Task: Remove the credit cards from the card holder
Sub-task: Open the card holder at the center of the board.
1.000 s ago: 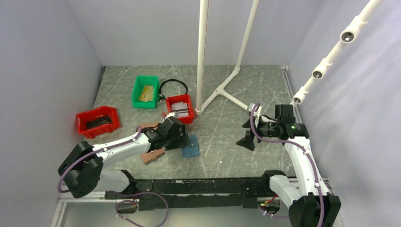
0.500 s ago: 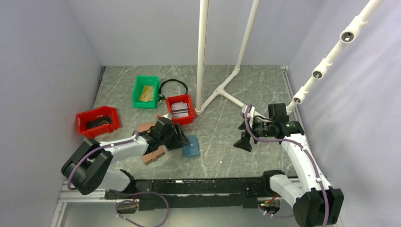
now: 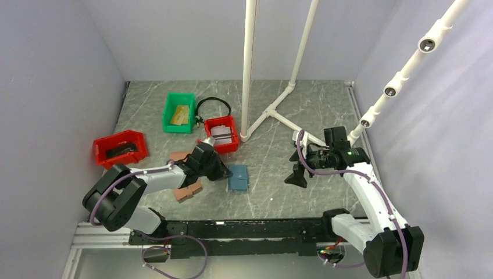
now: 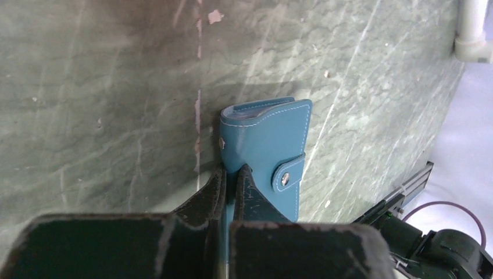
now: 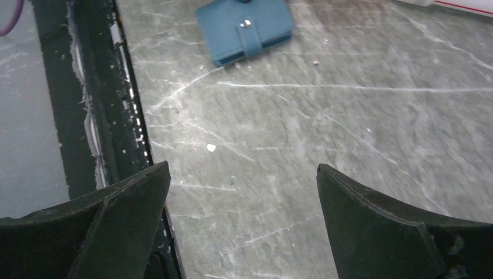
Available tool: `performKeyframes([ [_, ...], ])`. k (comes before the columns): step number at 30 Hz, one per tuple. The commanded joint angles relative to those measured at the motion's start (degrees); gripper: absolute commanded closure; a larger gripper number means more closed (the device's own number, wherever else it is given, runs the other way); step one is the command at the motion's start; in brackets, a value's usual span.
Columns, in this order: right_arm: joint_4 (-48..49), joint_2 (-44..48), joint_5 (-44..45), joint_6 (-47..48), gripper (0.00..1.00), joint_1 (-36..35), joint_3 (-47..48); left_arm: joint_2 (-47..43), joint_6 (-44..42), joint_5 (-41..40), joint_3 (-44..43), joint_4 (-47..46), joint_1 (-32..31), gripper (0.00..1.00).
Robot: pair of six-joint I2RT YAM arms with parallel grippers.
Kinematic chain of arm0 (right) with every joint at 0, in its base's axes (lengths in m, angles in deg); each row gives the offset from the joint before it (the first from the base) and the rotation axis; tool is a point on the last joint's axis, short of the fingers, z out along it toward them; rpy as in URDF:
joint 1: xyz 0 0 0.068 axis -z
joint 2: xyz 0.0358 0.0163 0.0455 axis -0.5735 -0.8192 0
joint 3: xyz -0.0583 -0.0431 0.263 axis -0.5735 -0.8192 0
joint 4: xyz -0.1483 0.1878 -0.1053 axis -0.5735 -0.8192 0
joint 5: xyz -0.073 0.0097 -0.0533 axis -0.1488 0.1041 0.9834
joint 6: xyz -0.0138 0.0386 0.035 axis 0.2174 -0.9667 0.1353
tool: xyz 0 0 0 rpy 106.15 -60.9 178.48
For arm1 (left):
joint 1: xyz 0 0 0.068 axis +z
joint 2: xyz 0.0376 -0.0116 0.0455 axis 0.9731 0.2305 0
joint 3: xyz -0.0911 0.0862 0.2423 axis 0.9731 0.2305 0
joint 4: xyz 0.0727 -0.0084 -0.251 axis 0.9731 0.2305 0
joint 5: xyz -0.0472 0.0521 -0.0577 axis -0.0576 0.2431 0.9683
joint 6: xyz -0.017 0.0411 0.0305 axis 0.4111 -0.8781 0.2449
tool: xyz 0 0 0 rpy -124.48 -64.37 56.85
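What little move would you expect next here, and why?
Probably the right gripper moves toward the blue wallet and its snap tab to pop it open. The left gripper looks shut on the wallet's edge, steadying it. The tab is fastened, and the right gripper hangs open, apart from the wallet.

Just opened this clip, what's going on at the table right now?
The left gripper is pinched shut on the near edge of the blue card holder, which lies on the table with its snap tab fastened. The right gripper hangs open over the table off to the right, holding nothing. No card is being drawn out yet.
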Motion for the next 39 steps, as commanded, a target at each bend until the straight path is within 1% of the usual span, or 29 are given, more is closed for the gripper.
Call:
performKeyframes([
  [1, 2.5, -2.4, -0.7, -0.6, 0.00, -6.3, -0.2, -2.5, -4.6, 1.2, 3.3, -4.1, -0.1, 1.00],
  [5, 4.9, -5.2, 1.3, -1.8, 0.00, -12.7, 0.0, -9.3, -3.5, 1.8, 6.5, -10.7, -1.9, 1.00],
  [8, 8.0, -5.8, 2.6, -1.0, 0.00, -17.9, -0.6, -11.3, -1.8, -1.5, 6.6, -13.2, -7.1, 1.00],
  [11, 13.2, -5.6, 6.2, -0.2, 0.00, -24.0, -2.1, -10.9, 1.3, -6.0, 5.3, -13.8, -11.1, 1.00],
  [13, 16.0, -6.3, 8.9, -1.3, 0.01, -26.9, -2.1, -9.6, 3.8, -7.4, 4.4, -14.3, -12.8, 1.00],
  [15, 17.8, -8.0, 12.7, -3.2, 0.03, -29.5, -0.9, -8.2, 6.6, -8.4, 3.4, -15.1, -14.0, 1.00],
  [17, 18.7, -9.6, 17.2, -4.8, 0.08, -31.5, -0.2, -6.5, 9.5, -9.6, 2.7, -15.8, -14.5, 1.00],
  [20, 20.5, -9.5, 19.3, -5.2, 0.15, -32.8, -2.3, -3.9, 12.7, -8.9, 1.8, -17.2, -15.0, 1.00],
  [22, 21.1, -9.4, 19.5, -4.9, 0.21, -33.5, -3.0, -2.4, 13.3, -8.3, 0.9, -17.9, -15.2, 1.00],
  [25, 21.3, -10.6, 21.2, -4.6, 0.30, -34.9, -2.9, -1.2, 13.5, -8.2, 1.4, -22.5, -15.8, 1.00],
  [32, 22.2, -12.8, 24.9, -4.3, 0.41, -36.7, -3.4, -0.4, 11.6, -5.7, 3.6, -31.4, -15.9, 1.00],
  [39, 22.6, -14.1, 28.4, -4.3, 0.52, -36.7, -3.4, -0.4, 11.8, -4.1, 4.5, -35.1, -16.0, 1.00],
])
